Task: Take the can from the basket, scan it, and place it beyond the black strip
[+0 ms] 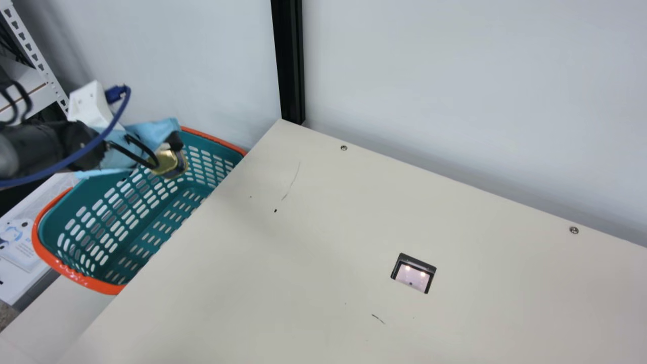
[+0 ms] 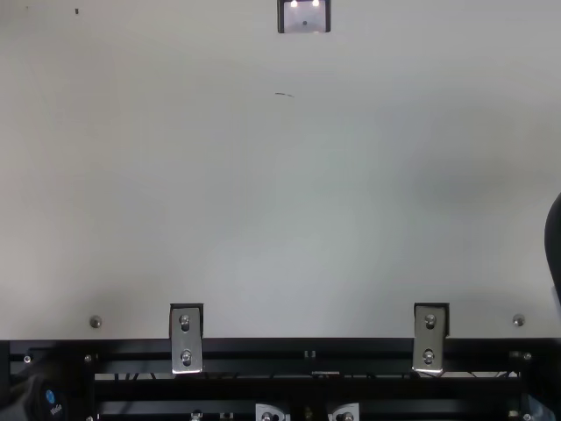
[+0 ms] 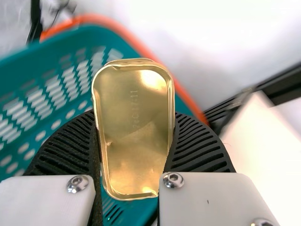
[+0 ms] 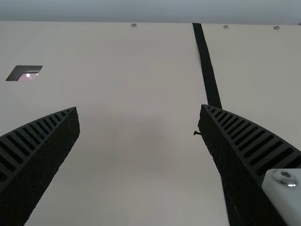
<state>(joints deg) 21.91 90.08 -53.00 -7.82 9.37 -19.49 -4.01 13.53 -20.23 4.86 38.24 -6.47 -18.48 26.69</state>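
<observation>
At the main view's left, my left gripper [image 1: 174, 146] is over the basket [image 1: 108, 288], shut on the gold can [image 1: 167, 164]. The left wrist view shows the can [image 3: 134, 127] held between the ribbed fingers of the left gripper [image 3: 134, 136], its flat gold face toward the camera and the teal basket [image 3: 61, 89] behind it. In the right wrist view my right gripper [image 4: 138, 110] stands open above the table, nothing between its fingers. The black strip [image 4: 207, 66] runs by its one finger. The scanner window [image 1: 413, 273] is set in the table.
The cream table [image 1: 242, 263] borders the basket's side. A pale wall [image 1: 455, 91] with a black post [image 1: 290, 60] stands behind it. A metal shelf rack [image 1: 30, 45] is at the far left. In the top view, metal brackets [image 2: 186, 338] sit on the table's edge.
</observation>
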